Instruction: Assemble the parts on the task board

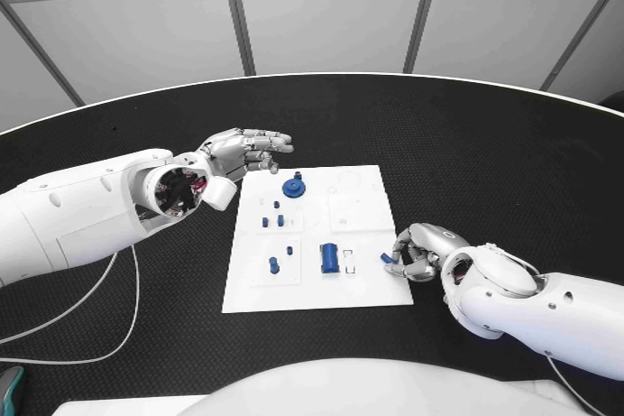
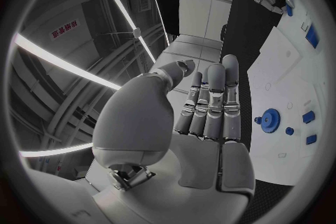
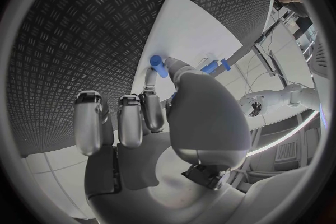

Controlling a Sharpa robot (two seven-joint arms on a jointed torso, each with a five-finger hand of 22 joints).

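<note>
a: where's the right hand (image 1: 418, 252) rn?

b: at the task board's (image 1: 371, 294) near right edge, raised above the table (image 1: 520, 145). in the right wrist view it's pinching a small blue peg (image 3: 159, 65) between thumb and a fingertip, other fingers (image 3: 89, 121) curled in beside it. so it holds that part.

a: which way does the peg point?

b: long axis looks tilted, tip sticking out past the fingertips over the board's edge. not upright as far as i can tell.

a: and the left hand (image 1: 243, 151)?

b: hovering off the board's far left corner, fingers straight and fairly close together, holding nothing. left wrist view has the blue gear-like part (image 2: 269, 120) to the right of the fingers, toward the board.

a: other parts?

b: blue cylinder (image 1: 330, 257) lying on the near half, long axis running near to far, just inboard of the right hand. small blue pieces (image 1: 273, 222) mid board, one more (image 1: 274, 264) nearer the left.

a: so the next move hinges on?

b: imo the right hand is the nearer one to the near-half slots; they lie leftward from its fingers. peg prob needs righting before it goes in. can't tell which hole is meant.
</note>
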